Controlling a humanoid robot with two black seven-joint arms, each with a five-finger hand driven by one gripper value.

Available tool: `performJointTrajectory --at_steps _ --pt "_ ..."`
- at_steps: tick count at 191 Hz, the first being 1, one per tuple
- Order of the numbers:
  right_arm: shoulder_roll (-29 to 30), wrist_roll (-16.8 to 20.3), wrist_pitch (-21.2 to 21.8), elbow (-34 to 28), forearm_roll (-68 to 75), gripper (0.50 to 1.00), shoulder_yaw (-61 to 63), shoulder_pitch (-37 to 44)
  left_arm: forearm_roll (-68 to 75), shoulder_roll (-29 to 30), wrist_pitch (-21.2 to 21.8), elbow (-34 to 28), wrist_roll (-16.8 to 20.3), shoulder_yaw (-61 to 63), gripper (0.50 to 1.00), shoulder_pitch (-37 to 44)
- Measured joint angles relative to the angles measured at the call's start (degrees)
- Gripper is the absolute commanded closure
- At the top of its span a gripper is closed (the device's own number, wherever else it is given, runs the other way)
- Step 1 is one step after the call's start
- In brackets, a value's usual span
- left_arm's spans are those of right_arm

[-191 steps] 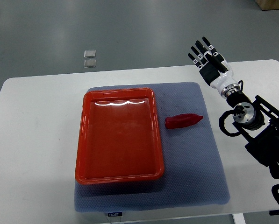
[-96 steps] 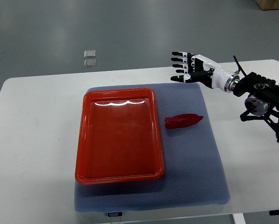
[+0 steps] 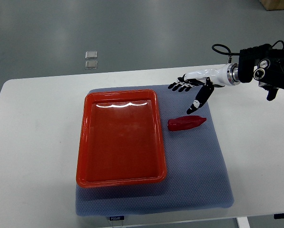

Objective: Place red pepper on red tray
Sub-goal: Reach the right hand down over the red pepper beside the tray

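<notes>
The right hand [image 3: 191, 90] reaches in from the right edge of the top view, its white-and-black forearm stretched out over the far right part of the tabletop [image 3: 32, 123]. The fingers [image 3: 179, 86] are spread and point toward the left, and the thumb [image 3: 199, 100] angles downward toward the near side; nothing is held. The thumb tip hangs just above the red pepper [image 3: 186, 123] in the picture, though whether it touches cannot be told from this steep angle (a sliver of mat seems to show between them).

The red pepper lies on its side on the blue-grey mat [image 3: 199, 175], its pointed end toward the right and its blunt end toward the left, just beside the right wall of the red tray [image 3: 83, 142] but apart from it. The red tray sits on the left part of the mat, long side running away from the robot, and its glossy floor holds nothing.

Beyond the tabletop, on the grey floor [image 3: 142, 28], two small pale square pieces [image 3: 91, 59] lie one behind the other.
</notes>
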State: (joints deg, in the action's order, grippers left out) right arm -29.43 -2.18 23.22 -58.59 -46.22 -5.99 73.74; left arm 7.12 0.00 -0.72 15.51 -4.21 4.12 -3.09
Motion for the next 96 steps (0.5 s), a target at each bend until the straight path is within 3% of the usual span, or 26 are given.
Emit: performJointTrajectory --at_steps 25,96 --pt "0.8 1.6 -0.9 -0.6 0.0 0.581 -1.0 -0.1 0.0 0.0 -0.1 0.1 0.0 0.0 0.5 0.0" --pt "3.5 1.8 -5.8 -0.5 -2.2 0.583 -1.8 -3.7 0.0 0.0 -0.1 -0.2 0.0 0.0 0.5 0.0"
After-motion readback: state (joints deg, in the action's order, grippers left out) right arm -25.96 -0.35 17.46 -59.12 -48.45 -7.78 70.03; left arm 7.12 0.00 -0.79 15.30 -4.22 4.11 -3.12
